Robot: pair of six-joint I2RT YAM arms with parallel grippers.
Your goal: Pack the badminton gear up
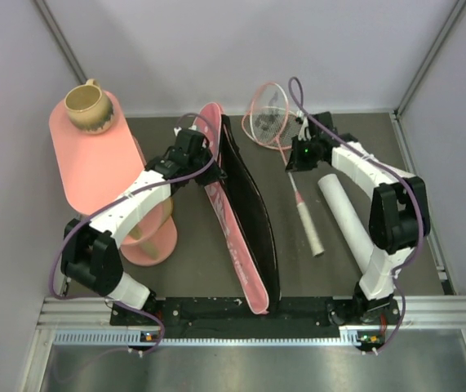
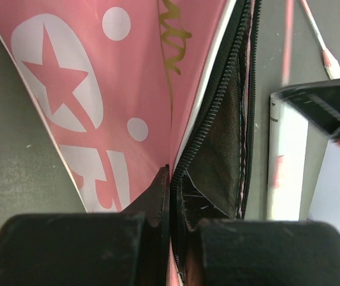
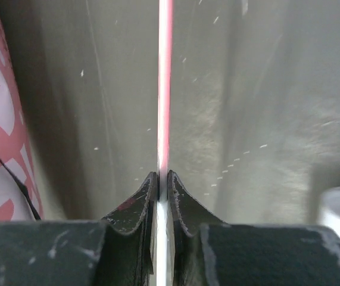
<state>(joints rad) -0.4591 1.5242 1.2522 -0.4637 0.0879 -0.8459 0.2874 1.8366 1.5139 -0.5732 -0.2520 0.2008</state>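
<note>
**Q:** What has your left gripper (image 2: pixel 170 179) got?

**A:** Its fingers are pinched together on the zipper edge of the bag (image 1: pixel 226 224), near the bag's far end. I'm holding the pink lettered flap there. The bag lies lengthwise down the middle of the dark table (image 1: pixel 314 278), one end toward the back wall and the other close to my bases. It gapes open along the zipper, so the black lining shows beside the pink flap.

**Q:** And the right gripper (image 3: pixel 162 179)?

**A:** That one is clamped on the racket (image 3: pixel 165 89), with both fingers tight against the thin pink shaft just below the head. The head points toward the back wall. The white handle trails toward me and is held up off the table, to the right of the bag and apart from it.

**Q:** Where is the tube (image 1: pixel 343 211)?

**A:** It lies flat on the table to the right of the racket handle, partly under my right arm.

**Q:** Anything on the left side?

**A:** A tan mug (image 1: pixel 86 106) stands on the top tier of the pink tiered table (image 1: pixel 94 163), at its far end, left of my left arm.
</note>
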